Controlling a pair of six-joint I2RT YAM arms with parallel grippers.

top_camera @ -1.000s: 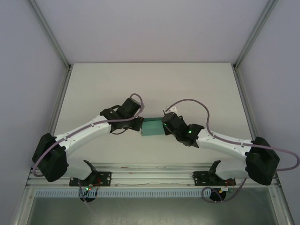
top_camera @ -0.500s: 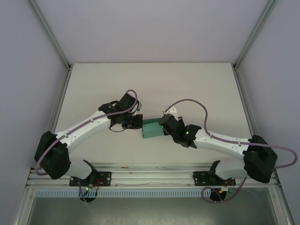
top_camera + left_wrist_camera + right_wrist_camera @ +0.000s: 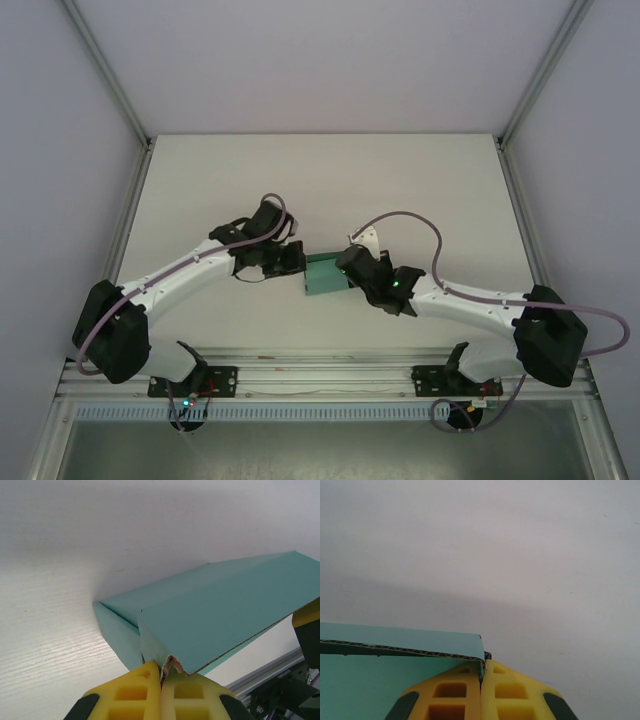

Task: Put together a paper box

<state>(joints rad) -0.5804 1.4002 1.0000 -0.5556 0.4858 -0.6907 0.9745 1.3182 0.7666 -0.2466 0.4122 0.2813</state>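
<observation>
The left gripper [image 3: 288, 259] reaches in from the left of the table [image 3: 320, 170]. In its wrist view, its jaws are pressed together on a bare corner of the box [image 3: 323, 276]. That corner looks crumpled, with the brown core of the card showing. The bite seems very shallow, so I judge this hold to be the weak point: any pull away from the box may tear or slip the corner.

The box sits near the table's middle, between the two grippers and touching both. It is partly formed. The left wrist view shows a broad teal panel lying over a lower fold, with a short side wall turned down at the left. I cannot tell whether it rests on the table or hangs just above it.

The right gripper [image 3: 347, 266] comes in from the right, and its jaws are closed on the thin edge of a panel at its corner. The corrugated edge runs off to the left in its wrist view.

The step in hand looks like bringing a panel round its crease to close the shape. To do it well, one arm should act as the anchor and hold level. The other should swing its panel in an arc about the fold line, never stretching the card between them. Slow motion suits card this thin. If the left corner starts to buckle further, a deeper grip is wiser than pressing on.
</observation>
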